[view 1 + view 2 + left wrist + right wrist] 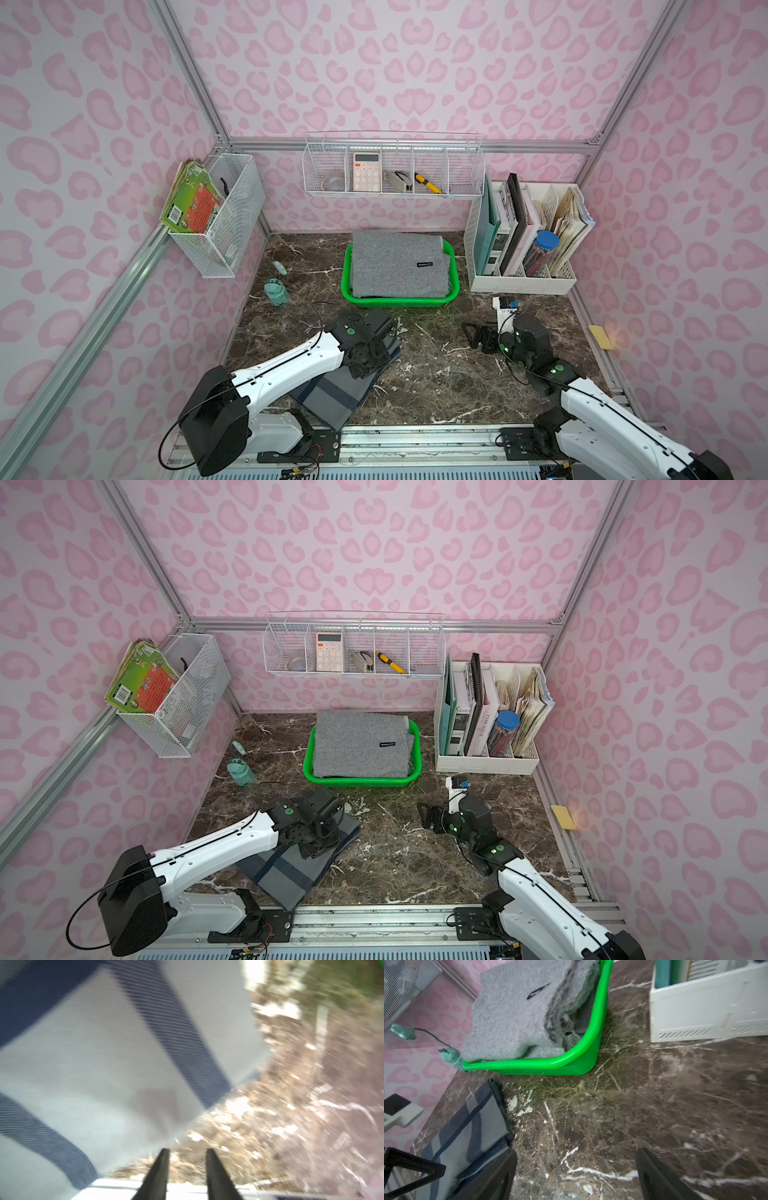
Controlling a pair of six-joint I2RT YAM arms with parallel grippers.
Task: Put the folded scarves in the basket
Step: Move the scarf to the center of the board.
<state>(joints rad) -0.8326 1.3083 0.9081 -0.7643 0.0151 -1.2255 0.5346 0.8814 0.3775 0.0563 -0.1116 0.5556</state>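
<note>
Striped scarf [332, 395]: folded, grey with navy bands, flat on the counter [436, 374] at the front left, outside the basket; its far corner is hidden under the left wrist.

Left end effector [187, 1150]: fingers parted, nothing between them, low over the scarf's edge; the wrist view is blurred.

Right end effector [577, 1151]: spread wide, empty, above bare counter, well apart from the scarf.

Basket [399, 302]: bright green, mid-counter beyond both arms, holding a folded grey cloth [395, 262] with a small black label.

Small teal object [276, 293]: left of the basket.

White file organiser [523, 282]: right of the basket, holding books.

Wire shelf [395, 166]: on the back wall.
</note>
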